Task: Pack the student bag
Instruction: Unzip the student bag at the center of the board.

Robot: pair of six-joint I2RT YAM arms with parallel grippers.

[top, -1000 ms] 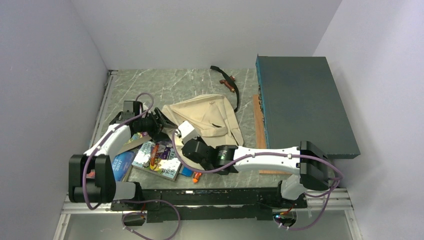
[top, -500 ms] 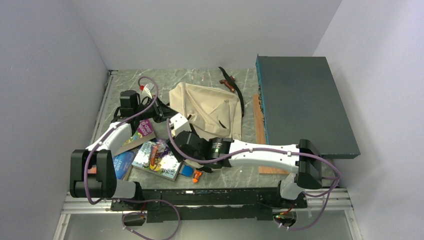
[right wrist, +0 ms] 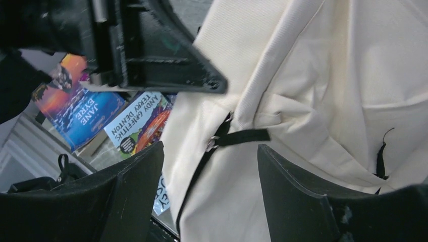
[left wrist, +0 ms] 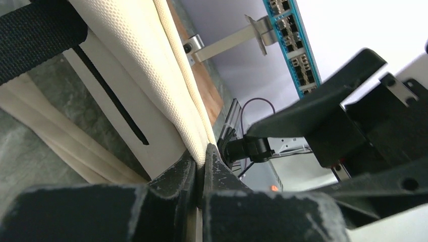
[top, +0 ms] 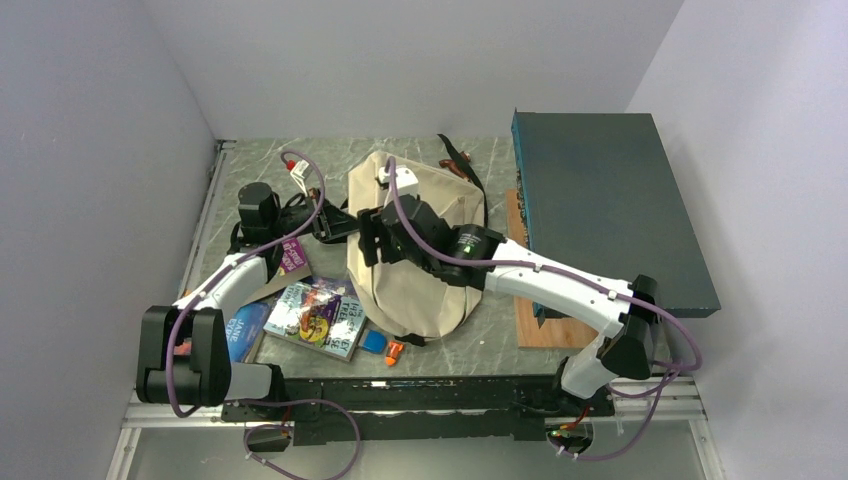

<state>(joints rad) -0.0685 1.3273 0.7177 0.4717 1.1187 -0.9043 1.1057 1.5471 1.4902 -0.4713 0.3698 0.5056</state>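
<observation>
L tool point(left wrist: 202, 154) pinches student bag point(top: 410, 300) edge; R tool point(right wrist: 210, 147) open, seemingly just above.

The bag point(top: 420, 290) no longer lies flat and wide; now it stands up in a tall lump. The left end effector point(left wrist: 202, 154), open before, now pinches the bag's edge, farther back on the counter point(top: 330, 165). The right end effector point(right wrist: 209, 166), shut before, is now open and sits up over the bag, away from the books point(top: 318, 318).
</observation>
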